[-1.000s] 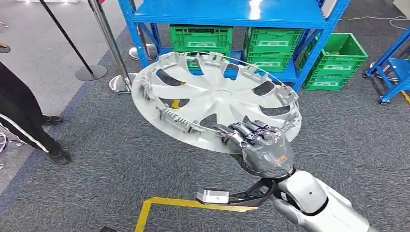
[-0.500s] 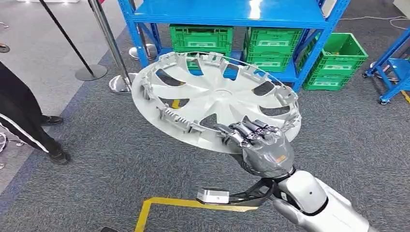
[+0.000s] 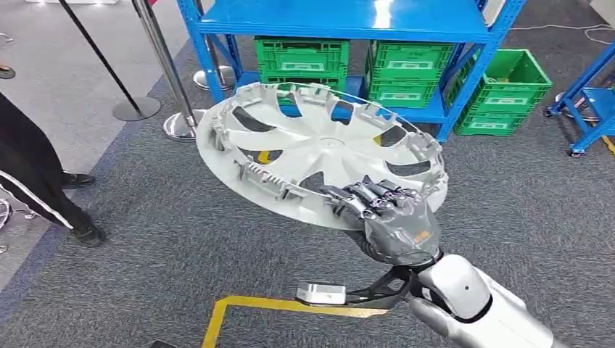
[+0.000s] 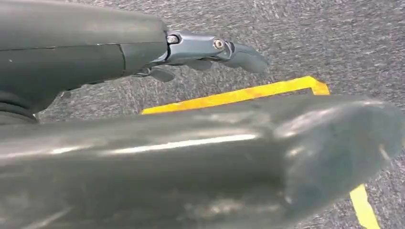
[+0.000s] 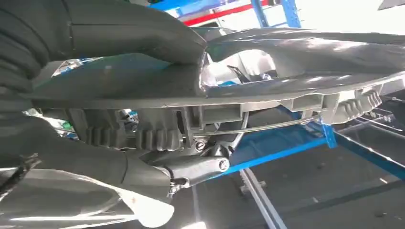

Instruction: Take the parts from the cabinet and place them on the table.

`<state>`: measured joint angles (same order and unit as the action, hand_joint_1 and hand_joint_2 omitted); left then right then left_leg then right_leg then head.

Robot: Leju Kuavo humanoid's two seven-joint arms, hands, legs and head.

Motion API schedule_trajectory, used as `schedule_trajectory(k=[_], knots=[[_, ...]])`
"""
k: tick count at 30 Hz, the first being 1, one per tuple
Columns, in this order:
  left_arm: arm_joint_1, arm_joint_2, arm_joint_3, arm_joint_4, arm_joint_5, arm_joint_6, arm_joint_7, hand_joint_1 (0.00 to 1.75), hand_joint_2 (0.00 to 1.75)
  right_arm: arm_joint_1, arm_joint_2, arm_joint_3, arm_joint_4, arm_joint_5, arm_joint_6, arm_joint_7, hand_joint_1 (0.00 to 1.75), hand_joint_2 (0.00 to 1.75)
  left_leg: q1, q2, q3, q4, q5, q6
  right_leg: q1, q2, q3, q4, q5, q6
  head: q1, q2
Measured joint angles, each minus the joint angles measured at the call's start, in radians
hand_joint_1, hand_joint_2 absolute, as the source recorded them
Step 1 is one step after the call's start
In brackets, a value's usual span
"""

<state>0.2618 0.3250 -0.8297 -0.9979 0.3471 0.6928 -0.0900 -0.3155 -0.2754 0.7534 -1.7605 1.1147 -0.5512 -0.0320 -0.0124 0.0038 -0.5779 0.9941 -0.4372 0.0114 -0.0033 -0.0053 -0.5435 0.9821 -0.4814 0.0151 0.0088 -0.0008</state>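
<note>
A large silver wheel cover (image 3: 319,148) hangs tilted above the grey carpet, its ribbed inner side facing up. My right hand (image 3: 388,217) grips its near rim, fingers curled over the edge and thumb underneath. Close up in the right wrist view, the wheel cover's rim (image 5: 305,71) is clamped between the thumb (image 5: 124,33) and the darker fingers (image 5: 191,167). My left hand (image 4: 86,52) hangs over the floor with its fingers (image 4: 210,47) stretched out, holding nothing.
A blue shelf rack (image 3: 348,18) stands just behind the cover, with green crates (image 3: 301,58) under it and another (image 3: 508,87) on the floor to the right. Stanchions (image 3: 170,94) and a person's leg (image 3: 36,181) are at left. Yellow tape (image 3: 290,304) marks the carpet.
The wheel cover has tipped slightly in my right hand, its far right edge dropping a little. The arm and hand have barely moved.
</note>
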Motion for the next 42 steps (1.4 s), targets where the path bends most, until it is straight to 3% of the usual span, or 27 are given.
schedule_trajectory(k=[1, 4, 7, 8, 10, 12, 13, 14, 15, 18, 19, 21, 23, 24, 25, 27, 28, 29, 30, 33, 34, 35, 36, 38, 39, 41, 42], knots=[[-0.002, 0.004, -0.004, 0.000, 0.004, 0.000, -0.002, 0.00, 0.00, -0.001, 0.002, 0.000, 0.000, -0.004, 0.001, -0.002, 1.75, 1.75, -0.003, -0.001, -0.001, 0.004, 0.000, 0.013, -0.002, -0.001, -0.001, -0.003, 0.004, 0.006, 0.000, 0.000], [-0.008, 0.007, -0.011, 0.000, 0.007, 0.000, -0.009, 0.00, 0.00, 0.000, 0.005, -0.002, -0.004, -0.011, 0.002, -0.003, 1.75, 1.75, 0.011, 0.013, 0.015, -0.041, 0.023, 0.025, 0.003, 0.004, -0.016, 0.011, -0.016, 0.014, 0.003, 0.000], [-0.014, 0.007, -0.012, 0.000, 0.009, 0.002, -0.011, 0.00, 0.00, 0.001, 0.005, -0.002, -0.004, -0.011, 0.002, -0.006, 1.75, 1.75, 0.015, 0.025, 0.009, -0.042, 0.026, 0.026, -0.008, 0.005, -0.115, 0.226, -0.124, 0.031, 0.007, 0.000], [-0.014, 0.006, -0.013, 0.000, 0.009, 0.002, -0.011, 0.00, 0.00, 0.002, 0.005, -0.002, -0.004, -0.011, 0.002, -0.006, 1.75, 1.75, 0.016, 0.031, 0.008, -0.041, 0.026, 0.025, -0.012, 0.005, -0.146, 0.288, -0.143, 0.038, 0.006, 0.000], [-0.016, 0.006, -0.017, 0.000, 0.009, 0.002, -0.011, 0.00, 0.00, 0.004, 0.005, -0.002, -0.003, -0.012, 0.002, -0.006, 1.75, 1.75, 0.024, 0.045, 0.005, -0.034, 0.022, 0.015, -0.021, 0.003, -0.137, 0.267, -0.104, 0.051, 0.007, 0.000], [-0.017, 0.005, -0.018, 0.000, 0.010, 0.002, -0.011, 0.00, 0.00, 0.004, 0.005, -0.002, -0.003, -0.012, 0.002, -0.006, 1.75, 1.75, 0.037, 0.059, 0.002, -0.015, 0.011, -0.003, -0.033, -0.018, -0.049, 0.097, -0.014, 0.066, 0.006, 0.000], [-0.016, 0.005, -0.018, 0.000, 0.010, 0.002, -0.011, 0.00, 0.00, 0.002, 0.005, -0.002, -0.003, -0.012, 0.002, -0.006, 1.75, 1.75, 0.038, 0.067, -0.001, 0.001, 0.002, -0.017, -0.034, -0.054, -0.020, 0.032, -0.008, 0.079, 0.008, 0.000], [-0.020, 0.011, -0.018, 0.001, 0.012, 0.002, -0.011, 0.00, 0.00, -0.001, 0.006, -0.002, -0.003, -0.013, 0.002, -0.006, 1.75, 1.75, 0.030, 0.069, -0.008, 0.020, -0.007, -0.027, -0.026, -0.073, -0.019, 0.030, -0.022, 0.068, 0.015, 0.000], [-0.018, 0.008, -0.022, 0.001, 0.012, 0.002, -0.013, 0.00, 0.00, -0.003, 0.009, -0.003, -0.004, -0.014, 0.002, -0.006, 1.75, 1.75, 0.028, 0.075, -0.010, 0.024, -0.008, -0.031, -0.026, -0.050, -0.017, 0.039, -0.022, 0.037, 0.012, 0.000], [-0.018, 0.013, -0.027, 0.002, 0.016, 0.003, -0.012, 0.00, 0.00, 0.001, 0.010, -0.004, -0.004, -0.019, 0.003, -0.006, 1.75, 1.75, 0.033, 0.101, -0.008, 0.023, -0.004, -0.040, -0.023, -0.022, -0.032, 0.049, -0.017, 0.014, 0.007, 0.000], [-0.020, 0.013, -0.028, 0.002, 0.016, 0.003, -0.013, 0.00, 0.00, 0.003, 0.011, -0.004, -0.004, -0.019, 0.003, -0.007, 1.75, 1.75, 0.039, 0.074, -0.009, 0.031, -0.023, -0.050, -0.025, -0.015, -0.033, 0.048, -0.013, 0.006, 0.003, 0.000], [-0.021, 0.012, -0.031, 0.002, 0.015, 0.003, -0.013, 0.00, 0.00, 0.001, 0.011, -0.004, -0.004, -0.020, 0.003, -0.007, 1.75, 1.75, 0.038, 0.017, -0.050, 0.143, -0.106, -0.047, -0.024, 0.004, -0.037, 0.048, -0.010, -0.005, 0.001, 0.000], [-0.019, 0.014, -0.033, 0.003, 0.016, 0.003, -0.013, 0.00, 0.00, 0.002, 0.013, -0.004, -0.003, -0.019, 0.003, -0.008, 1.75, 1.75, 0.036, 0.007, -0.118, 0.306, -0.175, -0.043, -0.018, 0.027, -0.042, 0.048, -0.006, -0.012, -0.002, 0.000], [-0.019, 0.013, -0.034, 0.003, 0.016, 0.003, -0.013, 0.00, 0.00, 0.002, 0.013, -0.004, -0.003, -0.020, 0.003, -0.007, 1.75, 1.75, 0.033, 0.006, -0.135, 0.346, -0.182, -0.038, -0.015, 0.041, -0.044, 0.049, -0.005, -0.013, -0.001, 0.000], [-0.019, 0.013, -0.035, 0.003, 0.016, 0.003, -0.013, 0.00, 0.00, 0.003, 0.013, -0.004, -0.003, -0.020, 0.004, -0.007, 1.75, 1.75, 0.031, 0.004, -0.128, 0.334, -0.164, -0.031, -0.012, 0.054, -0.044, 0.049, -0.004, -0.015, -0.002, 0.000], [-0.020, 0.013, -0.036, 0.003, 0.016, 0.003, -0.013, 0.00, 0.00, 0.003, 0.013, -0.004, -0.003, -0.020, 0.004, -0.008, 1.75, 1.75, 0.025, -0.010, -0.063, 0.200, -0.082, -0.011, -0.006, 0.082, -0.043, 0.048, -0.002, -0.016, -0.001, 0.000], [-0.020, 0.013, -0.036, 0.003, 0.016, 0.003, -0.013, 0.00, 0.00, 0.003, 0.013, -0.004, -0.004, -0.020, 0.004, -0.008, 1.75, 1.75, 0.021, -0.041, -0.020, 0.108, -0.039, 0.003, -0.005, 0.096, -0.043, 0.048, -0.001, -0.015, -0.001, 0.000], [-0.021, 0.018, -0.036, 0.004, 0.016, 0.004, -0.013, 0.00, 0.00, 0.003, 0.014, -0.004, -0.003, -0.020, 0.004, -0.007, 1.75, 1.75, 0.022, -0.096, 0.000, 0.067, -0.042, 0.019, -0.007, 0.103, -0.047, 0.048, 0.002, -0.013, 0.003, 0.000], [-0.017, 0.016, -0.037, 0.004, 0.016, 0.004, -0.013, 0.00, 0.00, 0.000, 0.016, -0.004, -0.003, -0.019, 0.004, -0.007, 1.75, 1.75, 0.023, -0.097, -0.001, 0.053, -0.035, 0.015, -0.006, 0.117, -0.052, 0.052, 0.004, -0.009, 0.005, 0.000], [-0.023, 0.021, -0.037, 0.004, 0.016, 0.005, -0.012, 0.00, 0.00, 0.002, 0.017, -0.005, -0.004, -0.020, 0.004, -0.007, 1.75, 1.75, 0.015, -0.064, 0.003, 0.037, -0.041, 0.013, -0.018, 0.151, -0.070, 0.043, 0.018, 0.014, -0.001, 0.000], [-0.024, 0.018, -0.037, 0.004, 0.016, 0.005, -0.012, 0.00, 0.00, 0.003, 0.017, -0.005, -0.004, -0.020, 0.004, -0.007, 1.75, 1.75, 0.031, -0.045, 0.009, 0.015, -0.030, 0.006, -0.016, 0.149, -0.074, 0.048, 0.014, 0.017, -0.002, 0.000], [-0.025, 0.017, -0.037, 0.004, 0.015, 0.005, -0.013, 0.00, 0.00, 0.002, 0.017, -0.005, -0.004, -0.021, 0.004, -0.008, 1.75, 1.75, 0.027, -0.034, 0.012, 0.009, -0.028, 0.009, -0.006, 0.082, -0.091, 0.069, -0.008, 0.021, 0.006, 0.000], [-0.024, 0.014, -0.037, 0.004, 0.015, 0.005, -0.013, 0.00, 0.00, 0.000, 0.017, -0.005, -0.003, -0.021, 0.004, -0.008, 1.75, 1.75, 0.026, -0.021, 0.010, 0.010, -0.026, 0.012, -0.006, 0.043, -0.116, 0.124, -0.048, 0.024, 0.016, 0.000], [-0.019, 0.013, -0.037, 0.005, 0.016, 0.005, -0.013, 0.00, 0.00, 0.002, 0.018, -0.005, -0.003, -0.019, 0.004, -0.009, 1.75, 1.75, 0.022, 0.012, 0.008, 0.012, -0.026, 0.012, -0.009, 0.013, -0.187, 0.290, -0.120, 0.033, 0.016, 0.000], [-0.019, 0.013, -0.038, 0.005, 0.016, 0.005, -0.013, 0.00, 0.00, 0.002, 0.017, -0.005, -0.003, -0.020, 0.004, -0.009, 1.75, 1.75, 0.022, 0.026, 0.007, 0.013, -0.026, 0.012, -0.009, 0.010, -0.206, 0.336, -0.130, 0.037, 0.017, 0.000], [-0.020, 0.013, -0.038, 0.006, 0.016, 0.005, -0.013, 0.00, 0.00, 0.004, 0.017, -0.005, -0.003, -0.020, 0.004, -0.009, 1.75, 1.75, 0.021, 0.052, 0.007, 0.014, -0.026, 0.012, -0.009, 0.005, -0.176, 0.289, -0.087, 0.038, 0.017, 0.000], [-0.023, 0.012, -0.038, 0.006, 0.016, 0.005, -0.013, 0.00, 0.00, 0.004, 0.017, -0.005, -0.003, -0.020, 0.004, -0.009, 1.75, 1.75, 0.020, 0.065, 0.007, 0.014, -0.027, 0.012, -0.008, -0.003, -0.124, 0.196, -0.043, 0.035, 0.017, 0.000]])
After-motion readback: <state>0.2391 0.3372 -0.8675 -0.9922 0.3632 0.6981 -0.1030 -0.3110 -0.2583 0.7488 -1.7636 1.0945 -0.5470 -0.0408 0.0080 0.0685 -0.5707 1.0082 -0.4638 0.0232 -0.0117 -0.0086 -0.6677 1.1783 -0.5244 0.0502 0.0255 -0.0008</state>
